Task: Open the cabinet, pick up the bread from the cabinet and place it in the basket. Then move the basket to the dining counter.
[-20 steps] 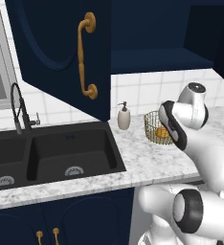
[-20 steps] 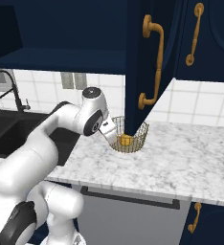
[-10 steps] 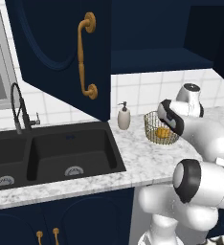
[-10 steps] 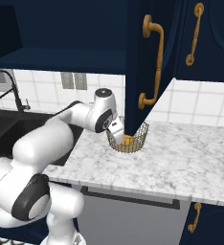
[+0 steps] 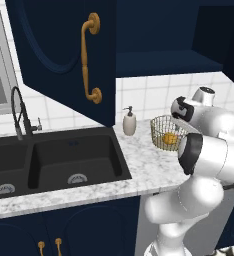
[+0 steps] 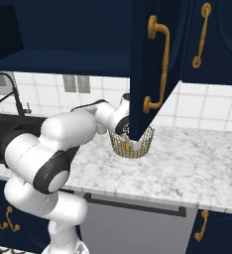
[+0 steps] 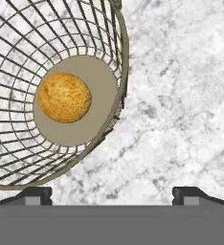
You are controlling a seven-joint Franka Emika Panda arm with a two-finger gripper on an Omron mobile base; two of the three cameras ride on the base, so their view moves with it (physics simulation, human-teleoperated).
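The basket point(image 5: 165, 132) stands upright on the marbled surface point(image 5: 144, 167), with the bread point(image 7: 64, 97) resting on the round flat bottom inside it. In the hand view the bread lies at about 10 o'clock from the frame's centre, and the basket's rim curves from 12 o'clock down to 7 o'clock. The gripper point(image 7: 112, 192) hangs above the basket's rim with its jaws spread wide, holding nothing; one fingertip point(image 7: 33, 194) sits over the rim's edge and the other over bare surface. In the left base view the basket is at 3 o'clock of the soap bottle point(image 5: 129, 121), near it but apart, and the white arm point(image 5: 204, 150) crosses just beside the basket at its 3 o'clock side. The black double sink point(image 5: 51, 162) is set into the surface at 9 o'clock of the bottle, with the tap point(image 5: 19, 114) behind it. The cabinet point(image 5: 159, 45) above stands open: one door point(image 5: 66, 52) with its brass handle point(image 5: 89, 60) swings out over the sink's end, and in the right base view the other door point(image 6: 155, 64) hangs in front of the basket's upper part. A dark shelf point(image 6: 63, 62) shows inside the cabinet.
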